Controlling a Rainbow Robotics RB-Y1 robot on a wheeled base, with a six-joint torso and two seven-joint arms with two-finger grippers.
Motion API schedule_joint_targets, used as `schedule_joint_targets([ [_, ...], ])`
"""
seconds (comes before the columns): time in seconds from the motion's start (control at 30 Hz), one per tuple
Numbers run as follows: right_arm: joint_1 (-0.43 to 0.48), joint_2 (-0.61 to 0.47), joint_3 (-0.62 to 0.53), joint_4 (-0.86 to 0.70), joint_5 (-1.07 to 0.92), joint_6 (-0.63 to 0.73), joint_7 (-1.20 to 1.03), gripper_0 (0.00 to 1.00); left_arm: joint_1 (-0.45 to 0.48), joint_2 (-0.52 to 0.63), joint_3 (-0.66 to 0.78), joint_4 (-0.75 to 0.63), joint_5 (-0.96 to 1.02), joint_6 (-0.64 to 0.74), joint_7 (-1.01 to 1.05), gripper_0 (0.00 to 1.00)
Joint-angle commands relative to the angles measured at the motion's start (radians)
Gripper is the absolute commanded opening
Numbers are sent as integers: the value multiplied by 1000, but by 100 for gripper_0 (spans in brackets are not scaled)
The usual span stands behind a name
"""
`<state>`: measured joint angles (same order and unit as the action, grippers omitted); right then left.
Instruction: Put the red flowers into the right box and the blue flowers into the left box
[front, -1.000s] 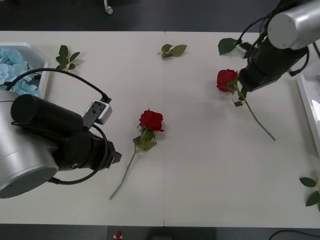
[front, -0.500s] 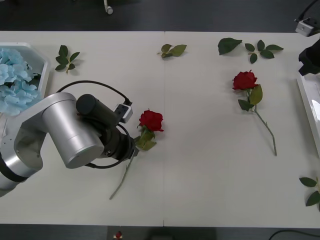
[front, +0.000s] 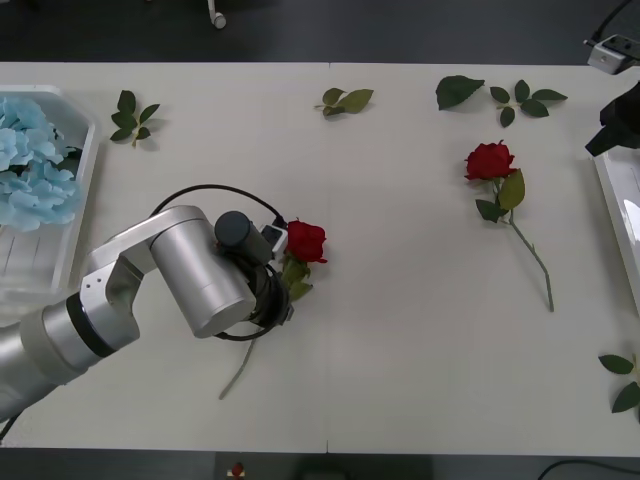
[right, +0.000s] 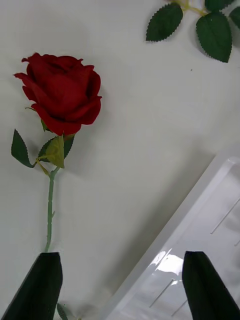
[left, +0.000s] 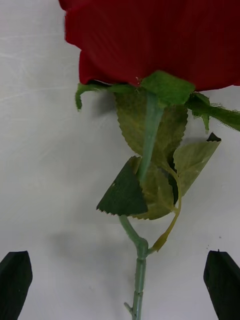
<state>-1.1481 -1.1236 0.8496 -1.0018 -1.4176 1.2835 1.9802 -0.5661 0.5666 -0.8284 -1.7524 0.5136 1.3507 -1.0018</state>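
Lying at the middle of the white table (front: 400, 350), one red rose (front: 306, 240) is straddled by the left gripper (left: 120, 285), whose black fingers (left: 15, 285) are spread wide to either side of the green stem, touching nothing. A second red rose (front: 489, 160) is seen farther right, its stem running toward the robot, near the rim of the right box (front: 612, 200). The right gripper (right: 120, 285) is held over that rim (fingers parted, nothing between them), with the second rose's stem well away from the fingers. The blue flowers (front: 35, 160) are heaped in the left box (front: 60, 265). Loose leaf sprigs (front: 345, 99) are scattered along the far edge.
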Motion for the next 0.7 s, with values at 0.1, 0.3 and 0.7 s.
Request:
schedule_joint_targets([
  [0.1, -10, 21, -7, -90, -53, -16, -170, 100, -37, -40, -20, 37, -34, -24, 8, 100],
  [0.3, -10, 47, 8, -218, -44, 19, -580, 100, -40, -42, -48, 45, -52, -24, 8, 98],
  [0.7, -9, 107, 154, -410, 144, -15, -954, 100, -49, -59, -72, 77, -69, -38, 6, 63],
])
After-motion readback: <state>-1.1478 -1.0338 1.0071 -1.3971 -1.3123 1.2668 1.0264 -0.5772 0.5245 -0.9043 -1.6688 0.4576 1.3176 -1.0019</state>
